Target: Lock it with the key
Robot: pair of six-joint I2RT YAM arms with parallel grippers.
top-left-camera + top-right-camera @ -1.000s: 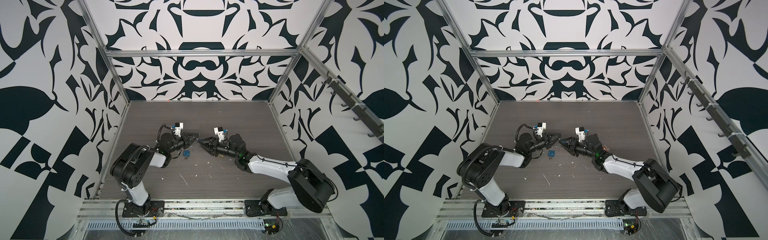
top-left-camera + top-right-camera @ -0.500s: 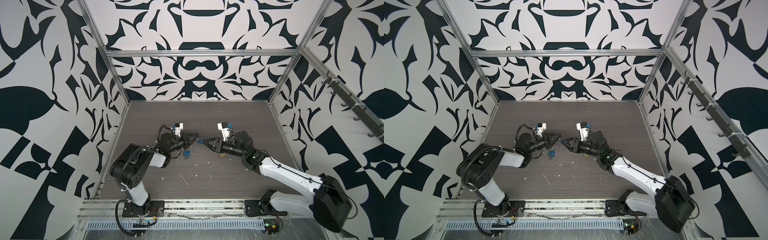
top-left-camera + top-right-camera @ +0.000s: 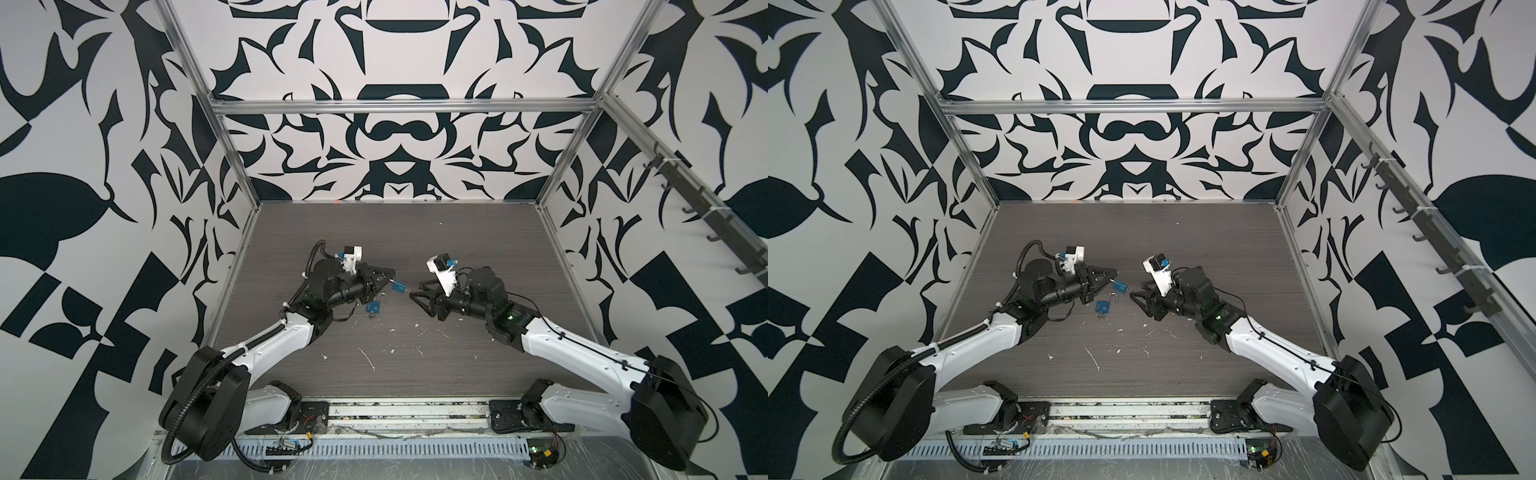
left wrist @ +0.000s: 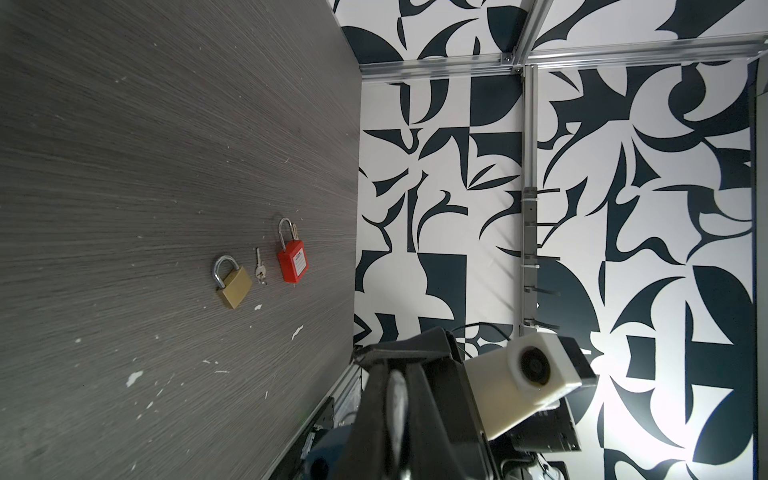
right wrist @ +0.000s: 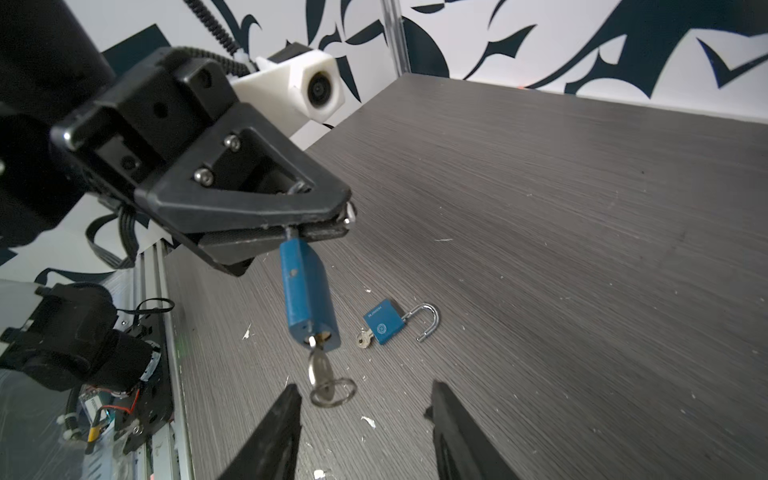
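Right wrist: key (image 5: 321, 368) near right hand (image 5: 363, 390)

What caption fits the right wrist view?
Left gripper holds blue padlock by its shackle, key inserted; right gripper open nearby.

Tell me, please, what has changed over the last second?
The right gripper, jaws open, drew back rightward from the key in the hanging blue padlock. The left gripper stays shut on its shackle; the second padlock lies unmoved.
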